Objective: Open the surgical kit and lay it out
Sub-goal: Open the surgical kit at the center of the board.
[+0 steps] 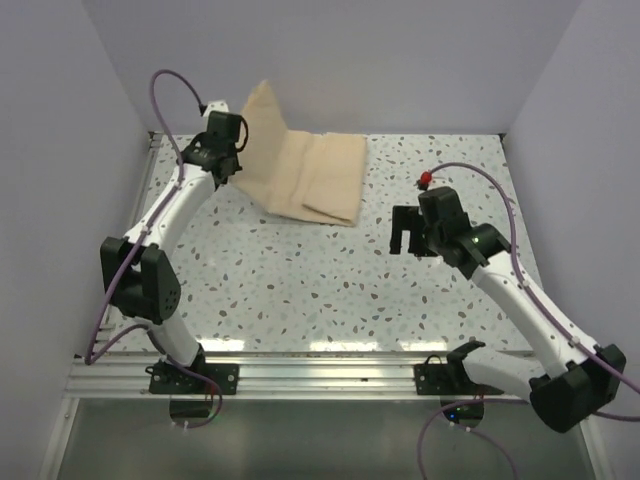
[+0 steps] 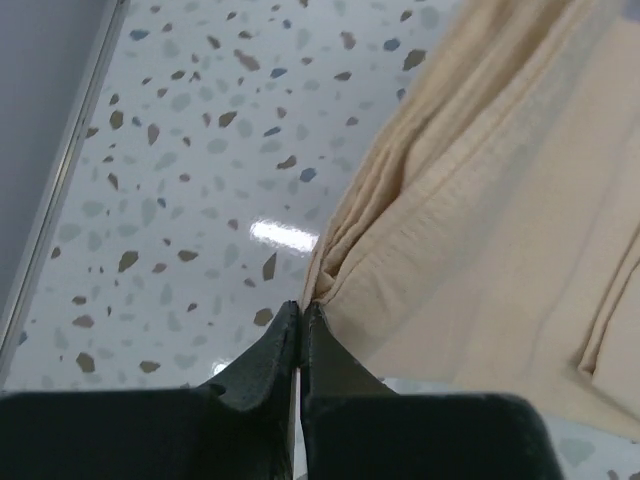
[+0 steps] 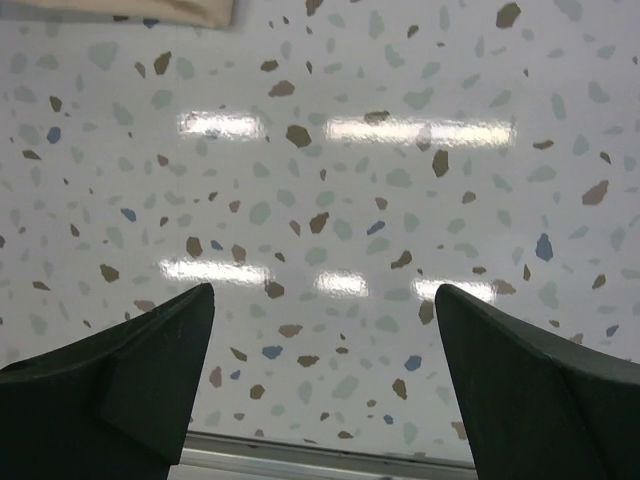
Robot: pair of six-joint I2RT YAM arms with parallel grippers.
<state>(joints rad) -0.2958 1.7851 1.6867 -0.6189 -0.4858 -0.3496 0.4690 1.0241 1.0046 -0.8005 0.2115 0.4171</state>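
Left fingers (image 2: 262, 372) are pressed together on a bunched edge of the wrap (image 2: 480, 230), pinching it where the folds gather just above their tips. From that pinch the cloth runs off to the right. 1 flap stands raised at the rear left, and the rest lies folded flat on the tabletop (image 1: 300, 290), its long axis roughly left to right. Right fingers (image 3: 140, 370) are spread wide over bare tabletop, holding nothing. They are well apart from the wrap, which lies ahead and to their left. The left arm is plainly nearer. Neither tray nor instruments show. No label or writing is readable.
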